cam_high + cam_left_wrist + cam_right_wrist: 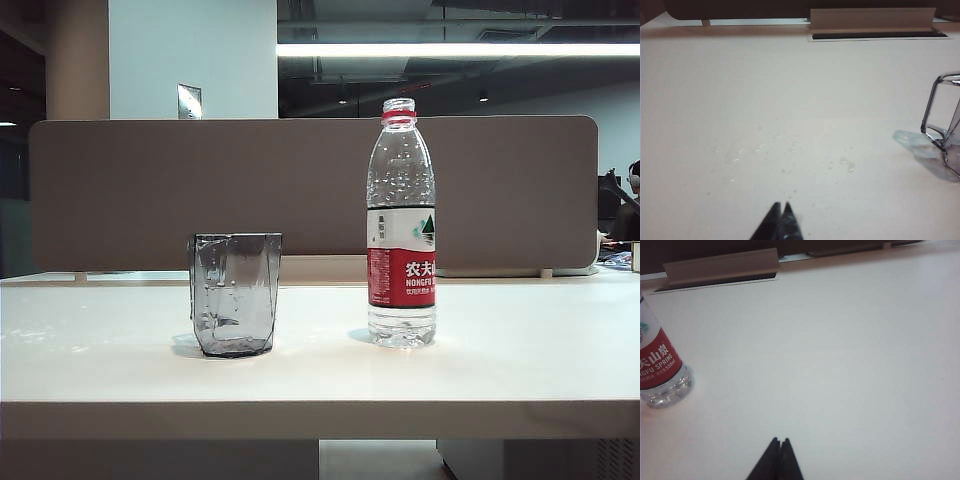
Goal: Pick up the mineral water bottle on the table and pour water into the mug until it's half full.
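The mineral water bottle (pixel 401 225) stands upright and uncapped on the white table (pixel 500 350), right of centre, with a red neck ring and a red-and-white label. The smoky-grey faceted mug (pixel 235 294) stands to its left, apart from it. Neither arm shows in the exterior view. In the left wrist view my left gripper (pixel 781 206) is shut and empty over bare table, well short of the mug (pixel 946 132) at the frame's edge. In the right wrist view my right gripper (pixel 779 441) is shut and empty, with the bottle (pixel 660 371) far off to one side.
A taupe divider panel (pixel 150 190) runs along the table's back. A cable slot with a raised flap (pixel 872 22) lies near the back edge. Water droplets (pixel 760 150) are scattered on the tabletop beside the mug. The table's front edge (pixel 320 418) is thick.
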Robot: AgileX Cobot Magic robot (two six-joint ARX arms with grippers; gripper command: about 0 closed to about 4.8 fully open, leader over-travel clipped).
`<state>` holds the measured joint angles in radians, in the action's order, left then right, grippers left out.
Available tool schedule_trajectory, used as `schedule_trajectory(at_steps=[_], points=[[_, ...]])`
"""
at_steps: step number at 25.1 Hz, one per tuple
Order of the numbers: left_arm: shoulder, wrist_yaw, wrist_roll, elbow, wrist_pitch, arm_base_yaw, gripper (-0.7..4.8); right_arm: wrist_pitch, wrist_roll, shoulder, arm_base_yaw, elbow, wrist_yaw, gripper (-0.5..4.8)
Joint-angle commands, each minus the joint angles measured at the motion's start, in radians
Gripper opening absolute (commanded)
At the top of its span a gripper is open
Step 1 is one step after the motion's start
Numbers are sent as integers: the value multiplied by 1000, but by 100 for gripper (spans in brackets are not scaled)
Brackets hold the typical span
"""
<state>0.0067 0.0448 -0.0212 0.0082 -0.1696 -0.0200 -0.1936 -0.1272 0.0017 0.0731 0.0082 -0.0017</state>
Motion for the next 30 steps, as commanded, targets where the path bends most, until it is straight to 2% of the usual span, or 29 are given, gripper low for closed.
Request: schedule_trajectory(at_steps=[1,11,14,18,19,22,26,27,30], points=[[0,3,7,1,6,-1,-5,10,-3,1,1,-7,3,-5],[0,3,7,1,6,-1,-5,10,-16,1,2,-7,-5,-5],[2,3,7,21,-13,-2,-5,11,-131,0,2,-7,-6,-5],[57,0,7,110,-118,-19,-5,17,-217,0,2,-6,-50,-5],[111,0,7,172,-169,-56,-5,29,-224,0,2,-6,-113,-5],[197,0,7,259,-212,-138,-5,63,-224,0,2,-5,-219,-5],[272,0,7,345,-208,-262,-5,118,-257,0,2,-3,-343,-4],[293,0,6,377,-203,-323,-5,149,-274,0,1,0,-401,2],[299,1,7,399,-171,-419,-5,143,-264,0,1,68,-407,4]])
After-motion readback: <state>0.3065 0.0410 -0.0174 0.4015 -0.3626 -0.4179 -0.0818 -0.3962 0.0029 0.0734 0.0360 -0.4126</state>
